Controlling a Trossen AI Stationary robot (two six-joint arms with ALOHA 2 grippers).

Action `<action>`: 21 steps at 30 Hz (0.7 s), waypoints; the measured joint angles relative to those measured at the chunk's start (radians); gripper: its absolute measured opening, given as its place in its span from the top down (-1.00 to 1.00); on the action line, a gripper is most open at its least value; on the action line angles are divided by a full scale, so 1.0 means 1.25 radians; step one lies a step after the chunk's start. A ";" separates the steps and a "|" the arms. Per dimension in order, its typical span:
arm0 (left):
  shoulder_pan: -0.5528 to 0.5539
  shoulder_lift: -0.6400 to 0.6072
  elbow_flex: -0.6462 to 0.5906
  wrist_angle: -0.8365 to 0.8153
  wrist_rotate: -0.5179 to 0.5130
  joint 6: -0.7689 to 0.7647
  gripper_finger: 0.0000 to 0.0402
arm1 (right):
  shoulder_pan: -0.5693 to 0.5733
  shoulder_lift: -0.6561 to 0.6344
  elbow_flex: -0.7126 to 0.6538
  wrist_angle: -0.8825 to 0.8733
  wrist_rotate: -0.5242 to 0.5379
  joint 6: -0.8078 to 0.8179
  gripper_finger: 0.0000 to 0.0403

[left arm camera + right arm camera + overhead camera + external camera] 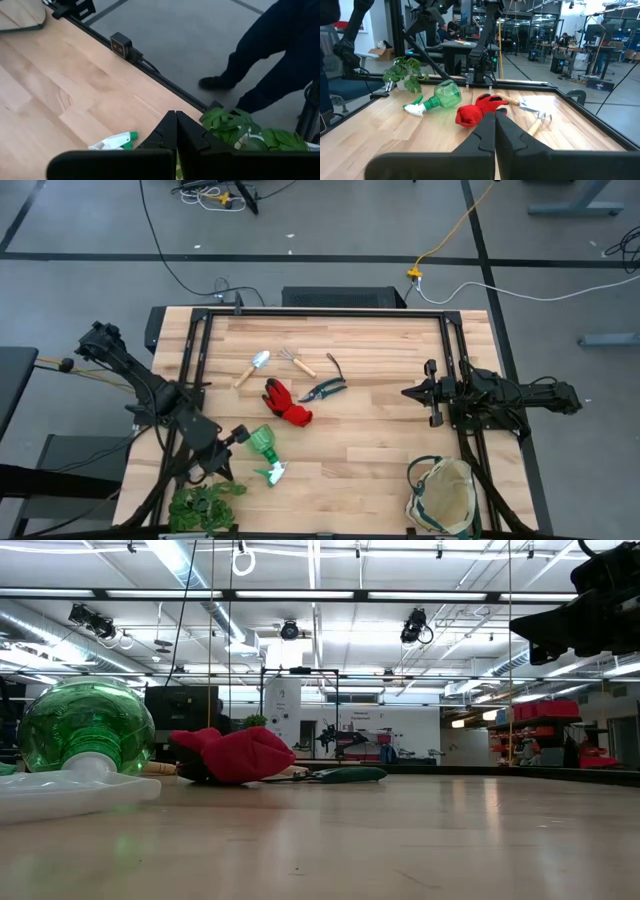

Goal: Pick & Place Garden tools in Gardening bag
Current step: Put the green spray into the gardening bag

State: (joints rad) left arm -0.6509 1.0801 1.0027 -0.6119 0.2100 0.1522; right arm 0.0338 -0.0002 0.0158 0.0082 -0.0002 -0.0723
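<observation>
The garden tools lie on the wooden table: a trowel (256, 365), a hand rake (297, 360), dark shears (326, 388), a red glove (286, 403) and a green spray bottle (264, 448) on its side. The cream gardening bag (442, 498) stands at the near right corner. My left gripper (224, 469) is shut and empty, slanting down near the near left corner. Its tips (176, 115) are between the bottle's white nozzle (114, 142) and a leafy plant (240, 130). My right gripper (408, 392) waits shut at the right, held level.
The leafy plant bunch (205, 505) lies at the near left corner, close to my left gripper. A black rail frame (320, 312) rims the table. A small camera (120, 45) sits on the near edge. A person's legs (270, 55) stand beyond that edge.
</observation>
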 joint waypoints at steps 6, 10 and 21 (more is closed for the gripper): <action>0.000 0.000 0.000 -0.001 0.019 0.030 0.95 | 0.000 0.000 0.000 0.000 0.000 0.000 0.99; 0.000 0.000 0.000 -0.001 0.034 0.021 0.82 | 0.000 0.000 0.000 0.000 0.000 0.000 0.99; 0.001 0.024 0.065 -0.118 -0.095 0.014 0.16 | 0.000 0.000 0.000 0.000 0.000 0.000 0.99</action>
State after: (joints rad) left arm -0.6502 1.1103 1.0834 -0.7597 0.0908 0.1692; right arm 0.0337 -0.0002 0.0158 0.0082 0.0002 -0.0723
